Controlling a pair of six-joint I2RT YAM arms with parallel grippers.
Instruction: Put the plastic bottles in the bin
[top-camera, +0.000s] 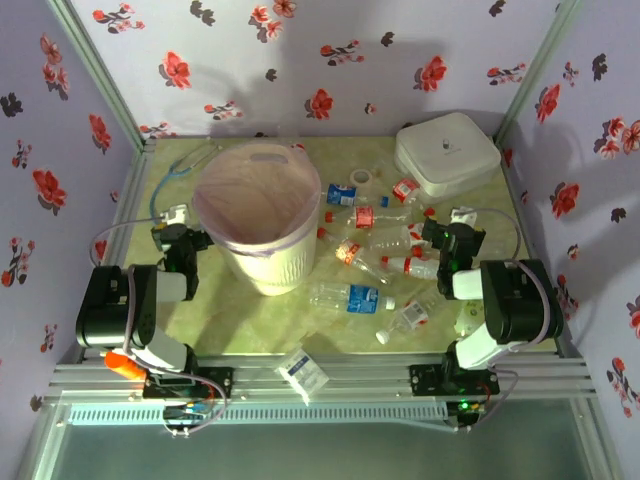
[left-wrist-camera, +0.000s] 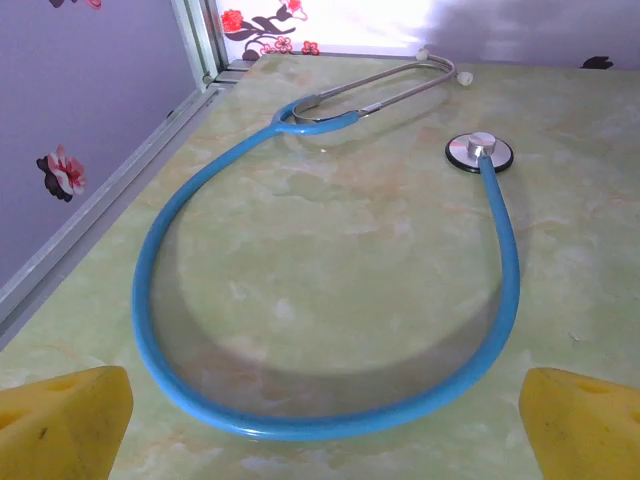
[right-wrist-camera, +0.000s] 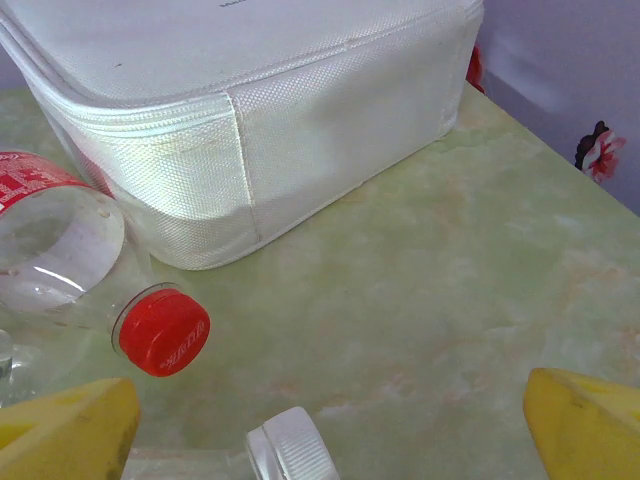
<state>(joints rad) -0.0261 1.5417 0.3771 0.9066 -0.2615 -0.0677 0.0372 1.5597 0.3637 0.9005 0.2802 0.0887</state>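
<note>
**A:** Which step is this?

**B:** The opening one, I'd judge. On the surface (top-camera: 250, 325) the bin (top-camera: 272, 265) stands left of centre with nothing visible inside it. The white box (top-camera: 447, 152) sits in the far right corner (not our concern). The plastic bottles (top-camera: 375, 245) lie scattered between the bin and the right edge.

**A:** And the claws?

**B:** Both are spread wide and empty. The left claw (left-wrist-camera: 320, 420) hangs near the left edge. The right claw (right-wrist-camera: 330, 430) faces a red-capped bottle (right-wrist-camera: 60, 240) by the box.

**A:** Next move?

**B:** Probably lower the right claw over that bottle's body and close.

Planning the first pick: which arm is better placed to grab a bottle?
Right. The right gripper, open, sits beside the bottles, a red-capped bottle just ahead of it. The left gripper faces a stethoscope, the bin between it and them.
</note>
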